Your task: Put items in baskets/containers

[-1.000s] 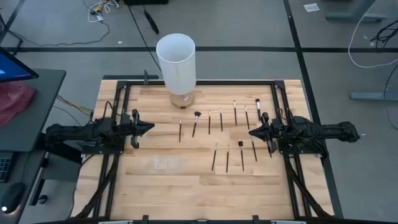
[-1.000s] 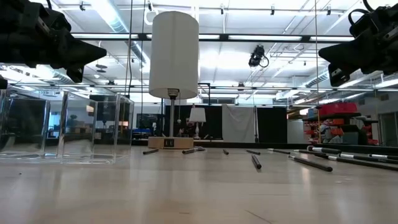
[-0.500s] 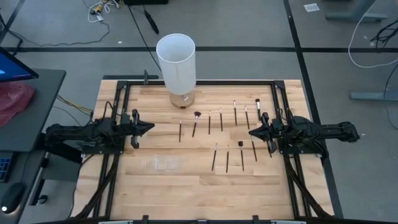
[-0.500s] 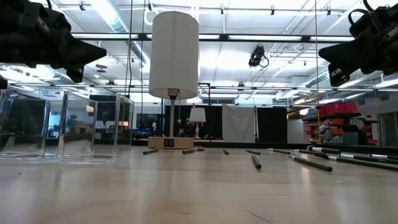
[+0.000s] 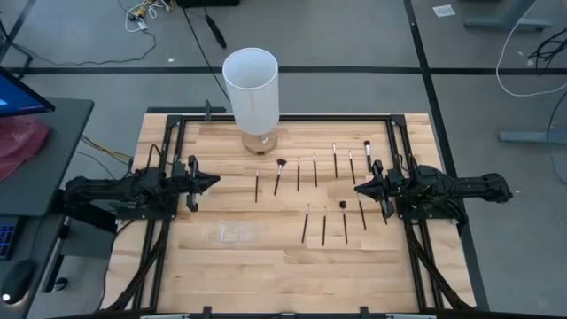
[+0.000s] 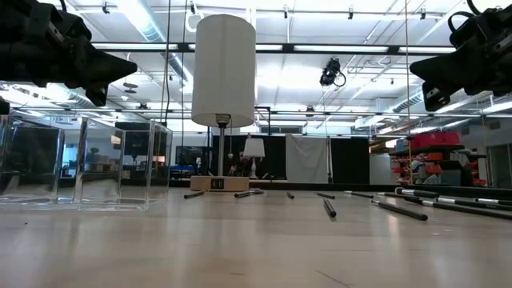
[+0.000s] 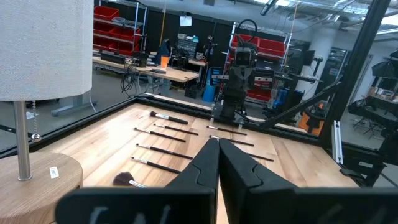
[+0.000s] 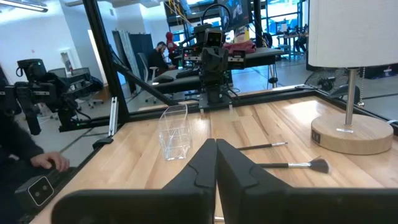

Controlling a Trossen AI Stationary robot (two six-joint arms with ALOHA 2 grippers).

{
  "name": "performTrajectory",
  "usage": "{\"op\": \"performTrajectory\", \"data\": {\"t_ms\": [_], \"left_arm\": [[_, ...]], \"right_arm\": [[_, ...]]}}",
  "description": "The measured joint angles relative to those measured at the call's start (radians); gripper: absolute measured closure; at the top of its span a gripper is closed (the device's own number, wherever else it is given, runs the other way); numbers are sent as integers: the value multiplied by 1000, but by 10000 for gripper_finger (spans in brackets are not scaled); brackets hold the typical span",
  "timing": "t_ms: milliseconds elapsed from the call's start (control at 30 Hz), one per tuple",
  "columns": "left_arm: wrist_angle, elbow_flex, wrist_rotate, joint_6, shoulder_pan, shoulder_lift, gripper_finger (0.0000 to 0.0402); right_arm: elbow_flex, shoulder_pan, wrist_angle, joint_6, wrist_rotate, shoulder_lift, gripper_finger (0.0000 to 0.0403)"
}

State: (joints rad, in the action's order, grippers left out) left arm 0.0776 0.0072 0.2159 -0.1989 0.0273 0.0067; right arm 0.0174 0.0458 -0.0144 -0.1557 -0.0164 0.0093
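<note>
**Nothing sorted yet**

The makeup brushes (image 5: 314, 170) are all seen lying on the table at centre-right of the high view. The clear container (image 5: 232, 234), lower centre-left, looks empty. The left gripper (image 5: 213, 181) and the right gripper (image 5: 359, 189) are clenched, grasping nothing.

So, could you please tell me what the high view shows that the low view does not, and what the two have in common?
Only the high view shows the whole spread of makeup brushes in two rows and the monitor left of the table. Only the low view shows the clear container plainly as an upright walled box, plus the room's ceiling lights behind. Both show the white lamp on its wooden base, and the left pincer and right pincer, both shut and above the table.
</note>
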Motion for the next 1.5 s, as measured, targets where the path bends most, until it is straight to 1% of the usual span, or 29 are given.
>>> {"op": "performTrajectory", "data": {"t_ms": [300, 467, 633, 733, 833, 933, 1100, 1233, 1367, 1500], "left_arm": [[0, 0, 0, 0, 0, 0, 390], [0, 0, 0, 0, 0, 0, 390], [0, 0, 0, 0, 0, 0, 390], [0, 0, 0, 0, 0, 0, 390], [0, 0, 0, 0, 0, 0, 390], [0, 0, 0, 0, 0, 0, 390], [0, 0, 0, 0, 0, 0, 390], [0, 0, 0, 0, 0, 0, 390], [0, 0, 0, 0, 0, 0, 390], [0, 0, 0, 0, 0, 0, 390]], "right_arm": [[0, 0, 0, 0, 0, 0, 392], [0, 0, -8, 52, 4, 0, 392], [0, 0, -111, 106, 64, 0, 392], [-1, 0, -224, 51, 85, 0, 392], [-1, 0, -338, 37, 150, 0, 392], [-1, 0, -386, 40, 232, 0, 392], [-1, 0, -370, 42, 470, 45, 392], [-1, 0, -367, 69, 620, 132, 392], [16, 0, -363, 41, 787, 253, 388], [92, -1, -331, 29, 876, 403, 375]]}}
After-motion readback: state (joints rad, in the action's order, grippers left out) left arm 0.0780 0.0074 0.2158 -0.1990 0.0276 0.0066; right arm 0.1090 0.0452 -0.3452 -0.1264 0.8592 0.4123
